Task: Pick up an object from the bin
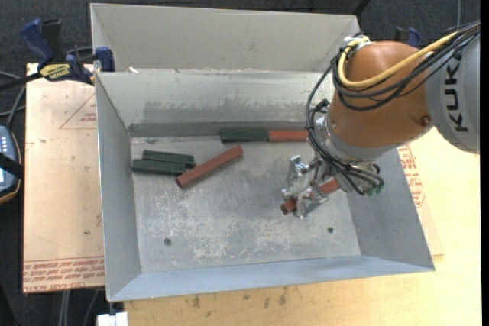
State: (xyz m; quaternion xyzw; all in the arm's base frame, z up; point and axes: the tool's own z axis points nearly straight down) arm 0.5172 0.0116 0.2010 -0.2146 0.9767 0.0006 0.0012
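My gripper is low over the bin floor at the right of the middle. A short red-brown bar lies slantwise between its metal fingers, one end showing at the lower left and the other end at the upper right. The fingers are shut on this bar. Whether it is lifted off the floor I cannot tell. A small green piece shows just right of the gripper, under the arm's orange cover.
A longer red-brown bar lies left of centre, beside two dark green bars. Along the back wall lie a dark green bar and a red one. The arm's orange cover overhangs the bin's right side.
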